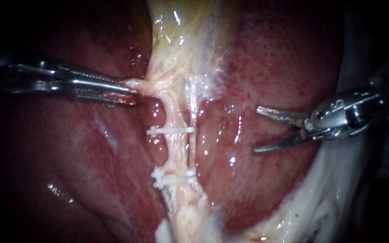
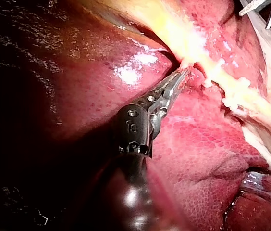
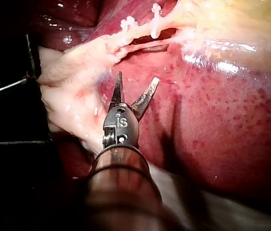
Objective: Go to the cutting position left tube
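left instrument (image 1: 133,92): jaws clamped on pale tissue (image 1: 137,84), held sideways
left tube (image 1: 173,153): centre, thin pale strand, taut, three white clips (image 1: 169,131) across it, bare between
right instrument (image 1: 256,129): blades wide, empty, over liver (image 1: 271,76), well apart from tube
progress: early, approach still to do; blades must straddle the bare stretch

Only legible text: small stamped 'IS' marks on left instrument (image 2: 184,74) and right instrument (image 3: 137,77).

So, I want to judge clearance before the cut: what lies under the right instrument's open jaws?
Bare, wet liver lies under the right instrument. Its open jaws hold nothing and stand clear of the clipped tube. The spot directly beneath the hinge is covered by the instrument.
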Motion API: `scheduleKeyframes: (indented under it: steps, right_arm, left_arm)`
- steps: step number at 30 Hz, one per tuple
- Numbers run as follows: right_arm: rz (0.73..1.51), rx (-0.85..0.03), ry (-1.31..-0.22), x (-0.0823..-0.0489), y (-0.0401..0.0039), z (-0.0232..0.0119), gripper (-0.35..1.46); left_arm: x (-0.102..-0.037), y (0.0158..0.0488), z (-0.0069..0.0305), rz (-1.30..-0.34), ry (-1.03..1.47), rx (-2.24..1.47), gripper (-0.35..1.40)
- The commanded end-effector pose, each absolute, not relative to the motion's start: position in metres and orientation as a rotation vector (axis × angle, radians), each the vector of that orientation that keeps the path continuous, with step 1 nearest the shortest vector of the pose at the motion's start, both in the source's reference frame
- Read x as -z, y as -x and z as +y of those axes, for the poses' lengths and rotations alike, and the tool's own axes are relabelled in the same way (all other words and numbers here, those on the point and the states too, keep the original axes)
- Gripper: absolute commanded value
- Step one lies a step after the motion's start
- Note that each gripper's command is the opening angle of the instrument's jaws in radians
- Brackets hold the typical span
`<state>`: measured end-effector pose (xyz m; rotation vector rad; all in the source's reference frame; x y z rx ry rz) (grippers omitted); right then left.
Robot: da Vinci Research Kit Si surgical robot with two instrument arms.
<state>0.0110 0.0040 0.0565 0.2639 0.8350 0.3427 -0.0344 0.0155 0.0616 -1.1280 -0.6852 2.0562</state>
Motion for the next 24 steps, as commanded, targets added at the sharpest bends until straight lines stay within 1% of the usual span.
scheduleKeyframes:
  steps: [1,10,13,17,24]
  right_arm:
    - [0.835,-0.342,-0.265,-0.0565,-0.0109,0.0040,1.43]
    - [0.841,-0.336,-0.281,-0.0566,-0.0110,0.0041,1.43]
    - [0.859,-0.325,-0.310,-0.0566,-0.0113,0.0041,1.43]
    - [0.914,-0.305,-0.378,-0.0568,-0.0127,0.0039,1.43]
    - [0.932,-0.326,-0.508,-0.0582,-0.0164,0.0027,1.43]
  left_arm:
    - [-0.0610,0.0340,0.0158,-0.696,1.129,-2.054,-0.35]
    - [-0.0560,0.0294,0.0189,-0.639,1.142,-2.012,-0.35]
    - [-0.0559,0.0294,0.0188,-0.637,1.140,-2.010,-0.35]
    - [-0.0560,0.0299,0.0186,-0.632,1.139,-2.010,-0.35]
    - [-0.0560,0.0300,0.0187,-0.632,1.139,-2.010,-0.35]
